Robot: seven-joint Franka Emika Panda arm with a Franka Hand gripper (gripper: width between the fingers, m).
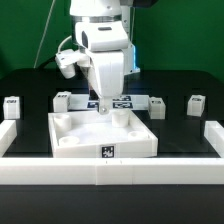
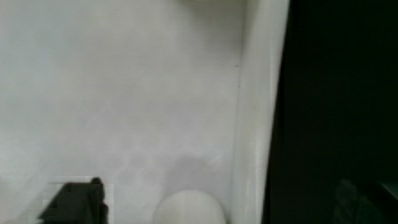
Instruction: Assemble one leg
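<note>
In the exterior view the arm reaches straight down at the middle of the black tabletop [image 1: 30, 85]. The tool [image 1: 103, 107] hangs over the 12 o'clock edge of the white tray-shaped piece [image 1: 70, 148], but this view does not show how far it is spread. Four legs stand upright on the tabletop, none touched. At the tool's 9 o'clock are the near-left leg [image 1: 62, 100] and, well apart, the far-left leg [image 1: 10, 105]. At its 3 o'clock are the near-right leg [image 1: 157, 103] and the far-right leg [image 1: 195, 103].

The wrist view shows no leg. It does show the tool [image 2: 222, 200] spread wide, with one dark finger [image 2: 75, 200] far from the other. Between them is only blurred white surface, a rounded white bump [image 2: 192, 206], the tray's wall and black tabletop, and nothing is held.
</note>
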